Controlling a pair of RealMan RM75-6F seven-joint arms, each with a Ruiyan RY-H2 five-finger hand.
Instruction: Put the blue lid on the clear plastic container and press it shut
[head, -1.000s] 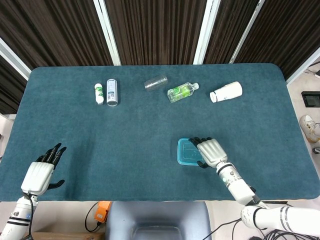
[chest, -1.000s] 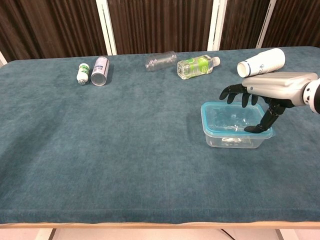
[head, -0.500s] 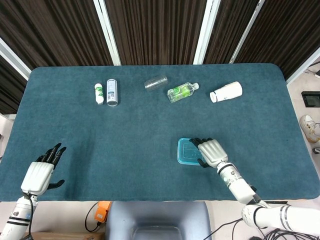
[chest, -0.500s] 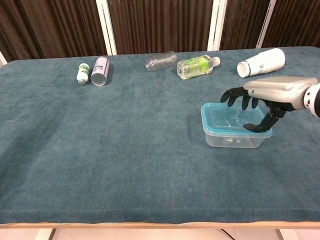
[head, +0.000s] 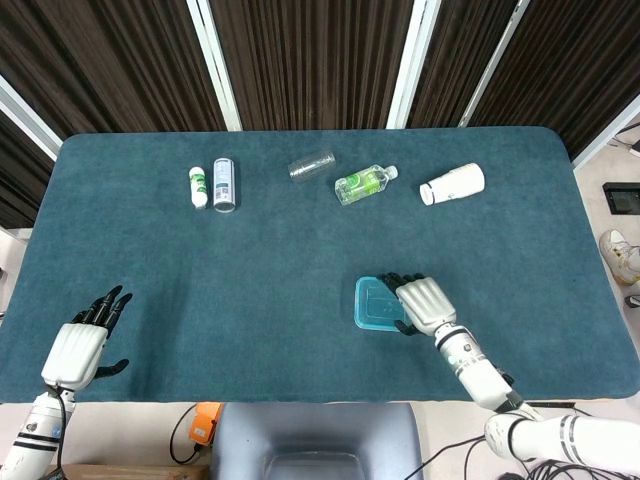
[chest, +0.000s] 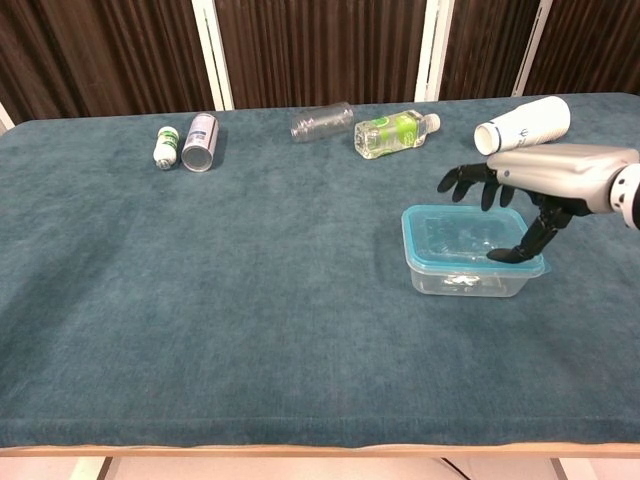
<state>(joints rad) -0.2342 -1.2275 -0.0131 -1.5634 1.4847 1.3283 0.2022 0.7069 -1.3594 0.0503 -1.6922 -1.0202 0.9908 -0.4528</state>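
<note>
Blue lid (chest: 462, 236) sits on the clear container (chest: 465, 280), on the table (chest: 250, 300) toward its near right. Right hand (chest: 545, 185) is directly above, palm down, fingers spread, thumb tip on the lid's right rim, gripping nothing. Hand points mostly sideways. Left hand (head: 80, 345) is open, well apart at the near-left edge.

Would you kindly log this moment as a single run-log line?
blue lid on clear container | right hand above, thumb on lid's near right edge | left hand idle
</note>
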